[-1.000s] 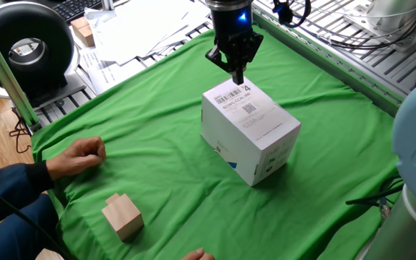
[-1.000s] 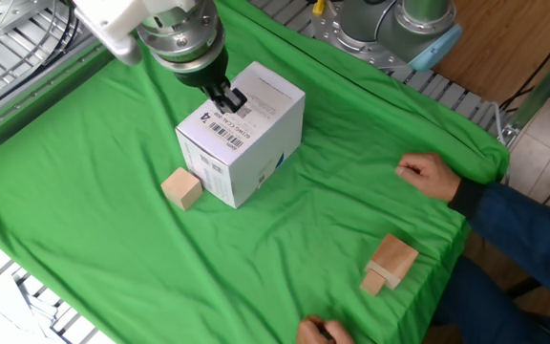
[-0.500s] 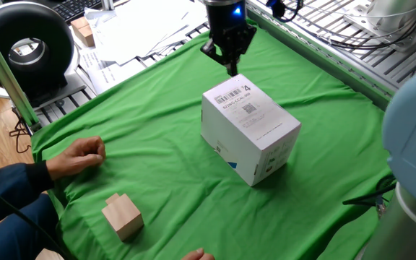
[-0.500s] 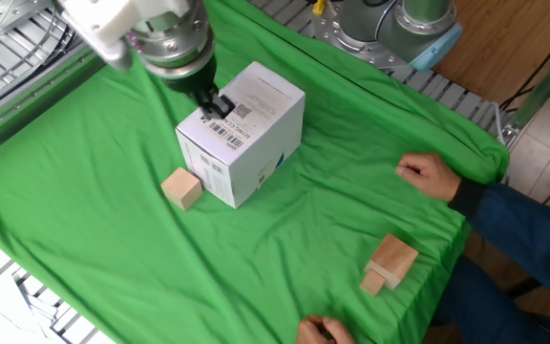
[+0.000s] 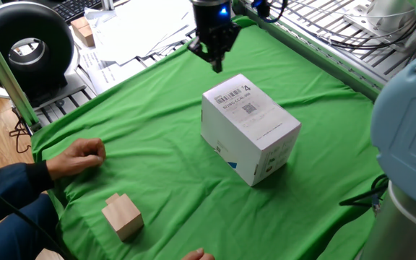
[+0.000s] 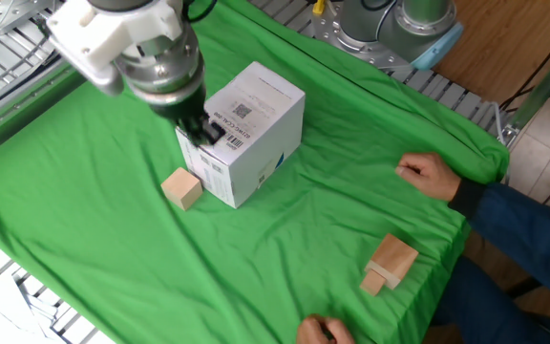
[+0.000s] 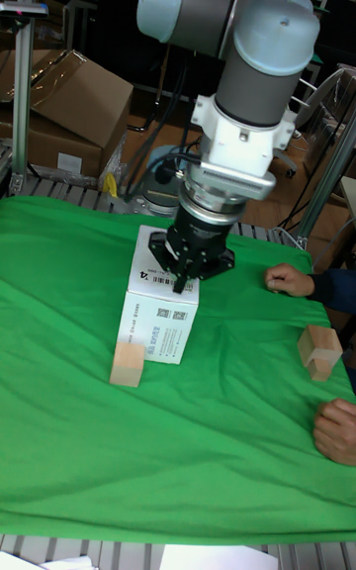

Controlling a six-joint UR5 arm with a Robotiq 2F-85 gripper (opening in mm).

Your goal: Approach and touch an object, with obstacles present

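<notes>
1. When looked at from one fixed view, found the gripper (image 5: 216, 65) above the green cloth (image 5: 157, 170), beyond the far top corner of the white box (image 5: 250, 126) and apart from it. Showed fingertips pressed together into one point, with nothing between. Saw the box standing near the middle of the cloth, a wooden block (image 5: 123, 217) well apart at the near edge, and a person's hand (image 5: 85, 155) resting to the left.
2. From the other fixed view, saw the gripper (image 6: 201, 132) overlapping the box (image 6: 251, 129) at its barcode corner; could not tell contact here. Found a small wooden block (image 6: 182, 187) just beside the box's lower left.
3. In the tall fixed view, found the gripper (image 7: 181, 283) pointing down in front of the box top (image 7: 158, 318).
</notes>
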